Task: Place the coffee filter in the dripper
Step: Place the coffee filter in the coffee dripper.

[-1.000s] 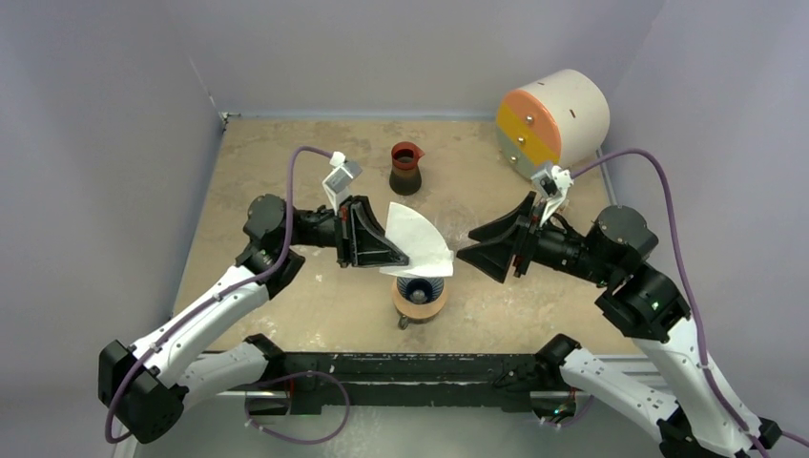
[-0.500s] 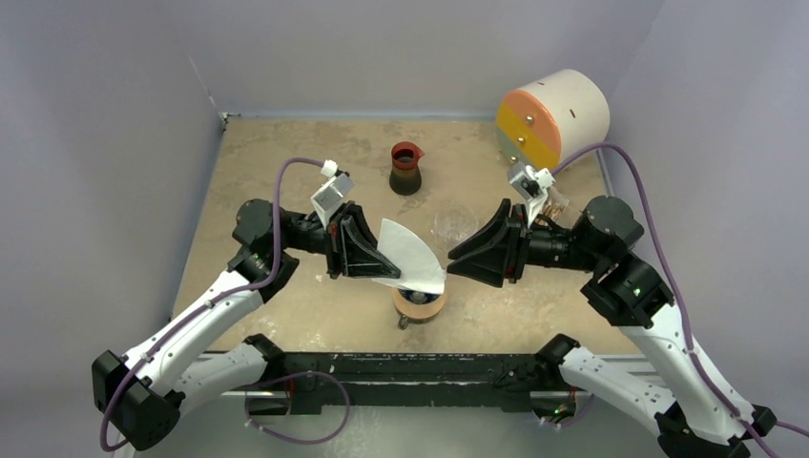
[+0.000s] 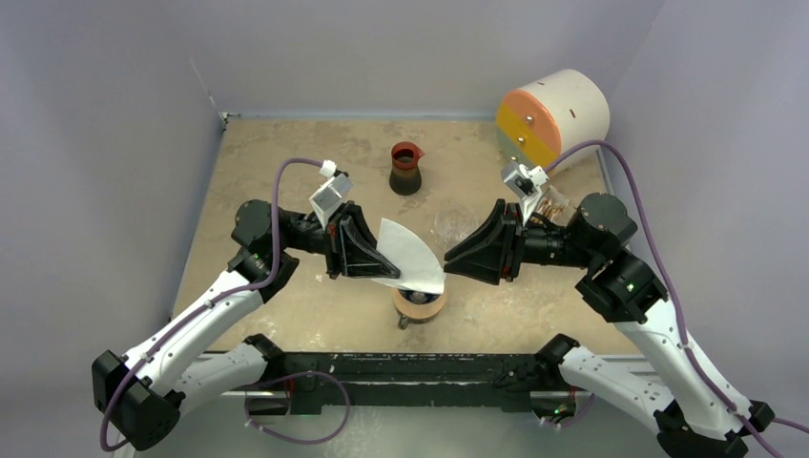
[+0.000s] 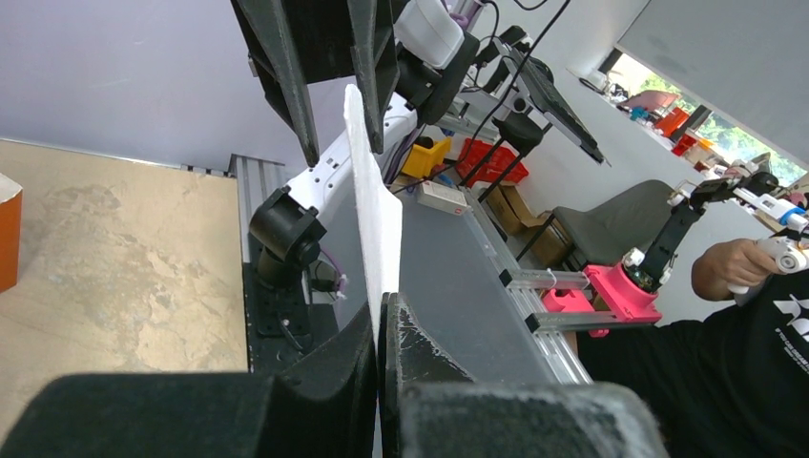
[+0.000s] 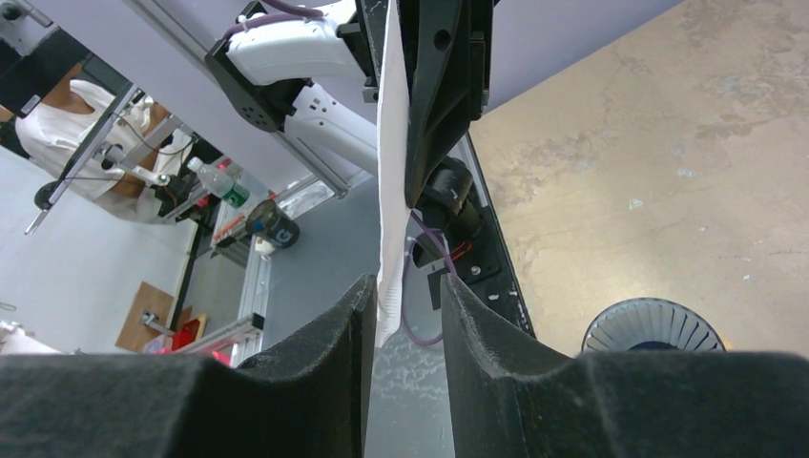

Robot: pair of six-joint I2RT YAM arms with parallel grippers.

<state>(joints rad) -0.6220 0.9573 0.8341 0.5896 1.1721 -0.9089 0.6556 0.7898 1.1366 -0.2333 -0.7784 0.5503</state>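
A robotics lab: plain grey walls (image 3: 114, 143) box in the tan surface (image 3: 277, 162). Beyond stand aluminium framing (image 4: 549, 280), red parts bins (image 4: 491, 157), a grey chair (image 4: 611, 224) and a person (image 4: 763, 334) working a handheld controller (image 4: 777, 250).

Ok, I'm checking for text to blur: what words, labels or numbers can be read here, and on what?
"G": on the dark bottle in the background, right wrist view.
White print on the black shirt, left wrist view: cut off, unreadable.
Top view: no text to read.
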